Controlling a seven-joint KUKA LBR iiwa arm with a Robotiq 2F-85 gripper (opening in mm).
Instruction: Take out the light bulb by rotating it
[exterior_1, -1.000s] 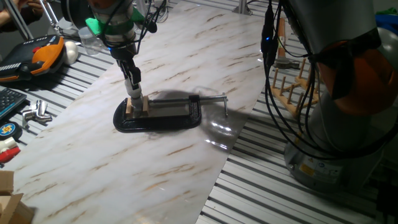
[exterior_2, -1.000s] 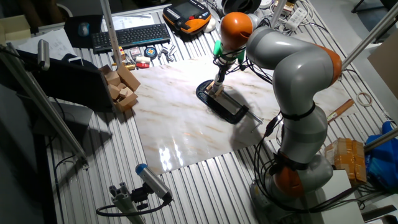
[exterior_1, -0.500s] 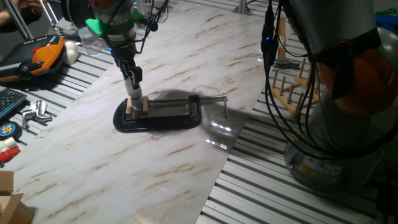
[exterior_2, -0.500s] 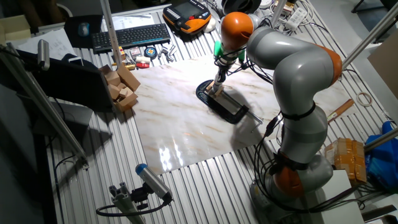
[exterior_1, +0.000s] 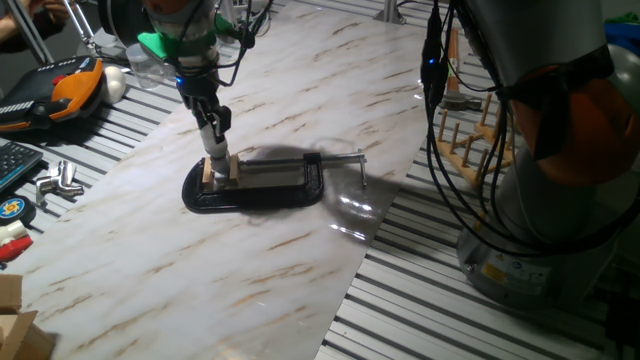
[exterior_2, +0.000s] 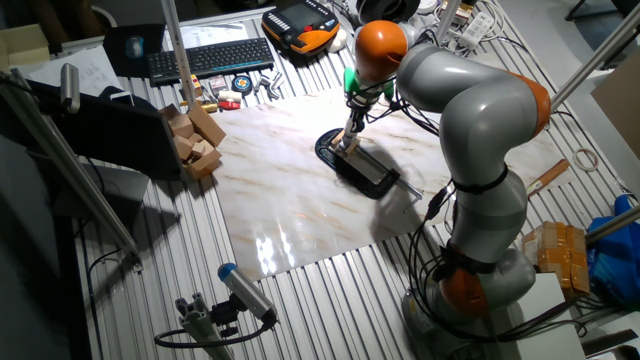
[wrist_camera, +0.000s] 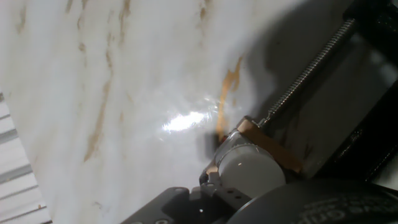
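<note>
The pincer (exterior_1: 216, 150) points straight down over the left end of a black clamp (exterior_1: 255, 184), its fingers (exterior_1: 213, 128) reaching to the bulb (wrist_camera: 250, 171). In the hand view the bulb shows as a frosted white globe just below the camera, close against the pincer's dark body; whether the fingers are closed on it I cannot tell, since they are not clearly seen there and the fixed views are too small.

The bulb stands between two small wooden blocks (exterior_1: 233, 168) held in the clamp. The clamp's threaded screw (wrist_camera: 308, 71) runs away from the bulb toward the clamp's far end, where a thin handle bar (exterior_1: 362, 168) crosses it. The clamp lies flat on a white marbled board (exterior_1: 280, 250), which covers part of the slatted bench (exterior_2: 330, 300).

Away from the clamp, past the board's edge, lie a keyboard (exterior_2: 208, 55), an orange and black handset (exterior_2: 300, 22) and some wooden blocks (exterior_2: 195, 140). The grey arm (exterior_2: 470, 110) with orange joints arches over the board from its base on the bench.
</note>
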